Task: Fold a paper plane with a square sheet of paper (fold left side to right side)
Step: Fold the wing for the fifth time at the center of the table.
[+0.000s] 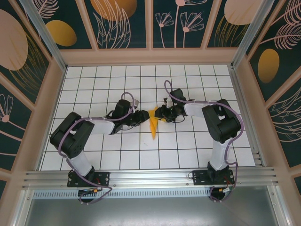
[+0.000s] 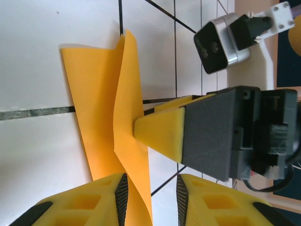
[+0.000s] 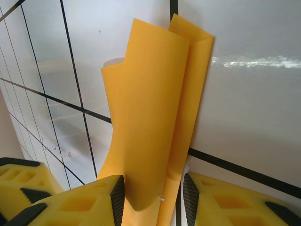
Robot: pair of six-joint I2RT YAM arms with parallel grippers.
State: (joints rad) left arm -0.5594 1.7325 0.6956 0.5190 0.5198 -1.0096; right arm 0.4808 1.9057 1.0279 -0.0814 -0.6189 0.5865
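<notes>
The paper plane, thin smooth orange-yellow paper creased into a long narrow dart with layered flaps, lies mid-counter on the glossy white tiled counter between both arms. The left gripper has ribbed yellow foam-like jaws partly open, the paper's edge passing between them, untouched on one side. The right gripper stands similarly parted around the folded layers; whether it pinches them I cannot tell.

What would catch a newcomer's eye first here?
The orange-yellow paper, folded narrow with flaps standing up, mid-table on the white grid. The left gripper and right gripper meet over it from either side, the paper rising between each gripper's fingers.
</notes>
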